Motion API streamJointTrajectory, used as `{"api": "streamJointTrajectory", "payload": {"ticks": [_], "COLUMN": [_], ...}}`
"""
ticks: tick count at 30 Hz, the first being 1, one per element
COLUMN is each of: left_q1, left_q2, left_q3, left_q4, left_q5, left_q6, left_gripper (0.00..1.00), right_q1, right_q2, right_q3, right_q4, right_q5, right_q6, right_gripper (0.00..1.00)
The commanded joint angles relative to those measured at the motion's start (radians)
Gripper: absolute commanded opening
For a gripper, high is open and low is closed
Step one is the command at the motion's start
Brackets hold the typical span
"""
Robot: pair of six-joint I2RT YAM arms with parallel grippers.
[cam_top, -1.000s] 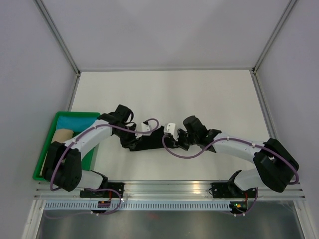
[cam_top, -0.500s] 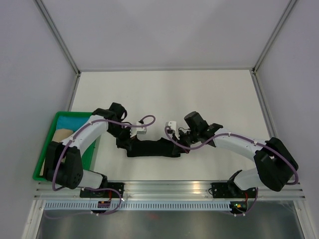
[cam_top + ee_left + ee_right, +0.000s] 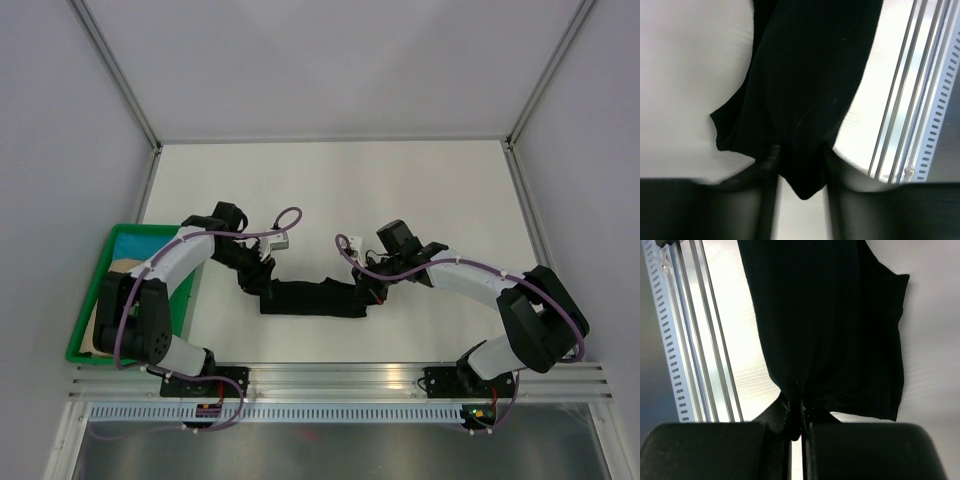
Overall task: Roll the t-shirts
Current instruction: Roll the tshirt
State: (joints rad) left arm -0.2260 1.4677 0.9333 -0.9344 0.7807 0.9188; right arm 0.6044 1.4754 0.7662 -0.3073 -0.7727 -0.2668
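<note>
One black t-shirt lies bunched into a long narrow band across the near middle of the white table. My left gripper is at the band's left end. In the left wrist view its fingers stand apart and a pointed tip of the t-shirt hangs between them; the left gripper is open. My right gripper is at the band's right end. In the right wrist view the right gripper is shut, pinching a fold of the t-shirt.
A green bin stands at the left edge of the table, holding teal cloth and a tan roll. An aluminium rail runs along the near edge, close to the cloth. Grey walls enclose the table.
Both grippers have stayed about where they were. The bunched t-shirt is stretched into a straighter, longer band. The left gripper has turned.
</note>
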Motion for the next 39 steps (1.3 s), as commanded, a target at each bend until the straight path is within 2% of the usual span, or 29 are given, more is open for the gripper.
{"api": "streamJointTrajectory", "payload": {"ticks": [1, 4, 5, 7, 8, 9, 13, 14, 15, 16, 17, 22, 23, 25, 26, 28, 30, 31, 34, 37, 39], "left_q1": [0.001, 0.002, 0.004, 0.004, 0.004, 0.004, 0.005, 0.005, 0.005, 0.005, 0.005, 0.005, 0.005, 0.005, 0.005, 0.005, 0.005, 0.005, 0.005, 0.005, 0.005], "left_q2": [0.029, 0.051, 0.054, 0.062, 0.065, 0.068, 0.075, 0.075, 0.077, 0.079, 0.082, 0.088, 0.089, 0.089, 0.089, 0.088, 0.085, 0.085, 0.089, 0.089, 0.088], "left_q3": [0.007, 0.021, 0.022, 0.027, 0.029, 0.030, 0.035, 0.036, 0.038, 0.042, 0.044, 0.056, 0.059, 0.061, 0.061, 0.056, 0.053, 0.052, 0.055, 0.058, 0.058], "left_q4": [0.051, 0.065, 0.066, 0.066, 0.066, 0.066, 0.065, 0.066, 0.065, 0.065, 0.065, 0.060, 0.059, 0.055, 0.055, 0.054, 0.054, 0.054, 0.052, 0.052, 0.051], "left_q5": [0.112, 0.068, 0.058, 0.045, 0.040, 0.038, 0.026, 0.026, 0.028, 0.028, 0.026, 0.029, 0.028, 0.028, 0.028, 0.028, 0.028, 0.028, 0.028, 0.025, 0.023], "left_q6": [-0.060, -0.086, -0.086, -0.086, -0.086, -0.086, -0.083, -0.084, -0.084, -0.084, -0.087, -0.090, -0.090, -0.097, -0.097, -0.097, -0.095, -0.094, -0.095, -0.098, -0.100], "left_gripper": [0.33, 0.03, 0.02, 0.02, 0.02, 0.02, 0.02, 0.02, 0.02, 0.02, 0.02, 0.02, 0.02, 0.02, 0.02, 0.02, 0.02, 0.02, 0.02, 0.02, 0.02], "right_q1": [-0.002, -0.002, -0.002, -0.002, -0.002, -0.002, -0.002, -0.002, -0.002, -0.002, -0.002, -0.003, -0.003, -0.005, -0.003, 0.000, 0.005, 0.008, 0.032, 0.069, 0.075], "right_q2": [-0.007, -0.020, -0.042, -0.078, -0.125, -0.151, -0.274, -0.309, -0.323, -0.339, -0.354, -0.326, -0.299, -0.280, -0.296, -0.357, -0.464, -0.510, -0.527, -0.476, -0.439], "right_q3": [0.013, 0.015, 0.013, 0.015, 0.021, 0.024, 0.045, 0.047, 0.039, 0.025, 0.009, -0.001, 0.002, 0.018, 0.001, -0.069, -0.195, -0.256, -0.320, -0.356, -0.387], "right_q4": [0.033, 0.036, 0.030, 0.016, 0.011, 0.010, 0.039, 0.095, 0.149, 0.207, 0.293, 0.353, 0.341, 0.310, 0.285, 0.328, 0.392, 0.408, 0.442, 0.479, 0.597], "right_q5": [-0.017, 0.028, 0.045, 0.075, 0.120, 0.139, 0.237, 0.280, 0.312, 0.347, 0.386, 0.368, 0.319, 0.285, 0.306, 0.317, 0.317, 0.317, 0.368, 0.400, 0.372], "right_q6": [0.024, 0.032, 0.022, 0.005, 0.001, -0.009, -0.048, -0.042, -0.014, 0.109, 0.160, 0.260, 0.258, 0.315, 0.342, 0.405, 0.473, 0.504, 0.581, 0.613, 0.659], "right_gripper": [0.05, 0.25, 0.34, 0.46, 0.91, 0.98, 0.98, 0.98, 0.98, 0.98, 0.98, 0.98, 0.94, 0.69, 0.69, 0.75, 0.95, 0.98, 0.98, 0.97, 0.93]}}
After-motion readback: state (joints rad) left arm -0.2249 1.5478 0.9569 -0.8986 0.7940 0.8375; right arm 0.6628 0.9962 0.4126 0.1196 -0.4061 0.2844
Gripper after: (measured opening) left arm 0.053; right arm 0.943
